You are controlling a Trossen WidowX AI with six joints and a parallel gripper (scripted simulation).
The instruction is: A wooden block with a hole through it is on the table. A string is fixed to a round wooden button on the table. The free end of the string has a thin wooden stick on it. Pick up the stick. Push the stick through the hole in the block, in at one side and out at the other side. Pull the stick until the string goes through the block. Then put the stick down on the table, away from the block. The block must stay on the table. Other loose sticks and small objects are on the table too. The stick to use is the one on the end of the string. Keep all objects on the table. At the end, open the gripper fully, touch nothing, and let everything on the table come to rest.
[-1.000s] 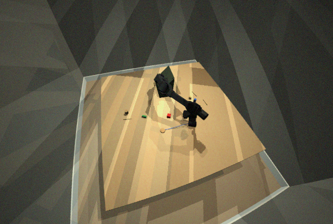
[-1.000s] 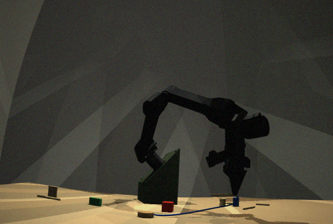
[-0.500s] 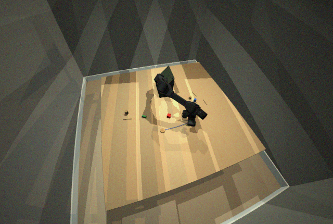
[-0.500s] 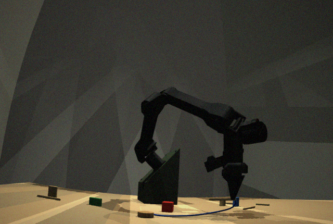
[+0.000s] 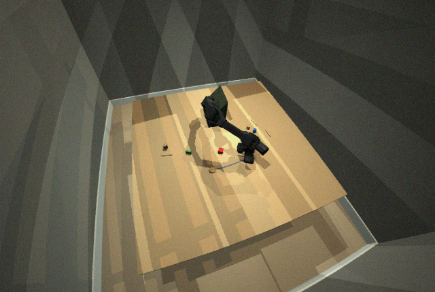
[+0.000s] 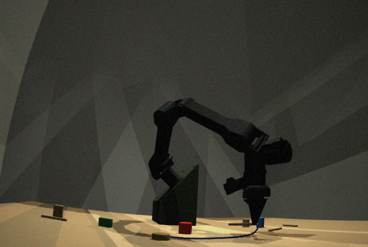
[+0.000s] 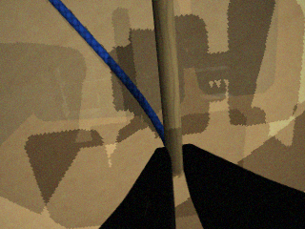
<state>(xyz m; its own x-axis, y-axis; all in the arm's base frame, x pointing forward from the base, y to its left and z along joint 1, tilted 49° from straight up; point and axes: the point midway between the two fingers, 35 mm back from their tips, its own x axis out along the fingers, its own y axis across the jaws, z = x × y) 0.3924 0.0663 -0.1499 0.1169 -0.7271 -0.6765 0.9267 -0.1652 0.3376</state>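
Evidently the end effector [image 5: 249, 161] [image 6: 255, 224] [image 7: 173, 156] grips the stick [image 6: 237, 224] [image 7: 168, 86]. Threading apparently remains; the block is hard to identify.

Dark grey walls [image 5: 182, 36] [image 6: 207, 60] surround the table, crossed by overlapping paler bands and wedges. In the top view, the pale wooden table [image 5: 196, 204] [image 6: 130, 238] [image 7: 119, 191] lies under patches of warm light and brown shadow — some long and straight, some blocky. A light grey border [image 5: 102, 176] runs outside its left edge, along its far edge and past its near right corner. Beyond the near edge, a tan floor [image 5: 298, 253] shows, with a darker strip close to that edge and a thin dark line crossing it. Brown shade covers both far corners. The exterior view shows the walls dim above the table's far edge — a small, paler patch touches the picture's top. The wrist view shows only the tabletop behind, mottled with jagged-edged shadows and a bright sliver at the right.
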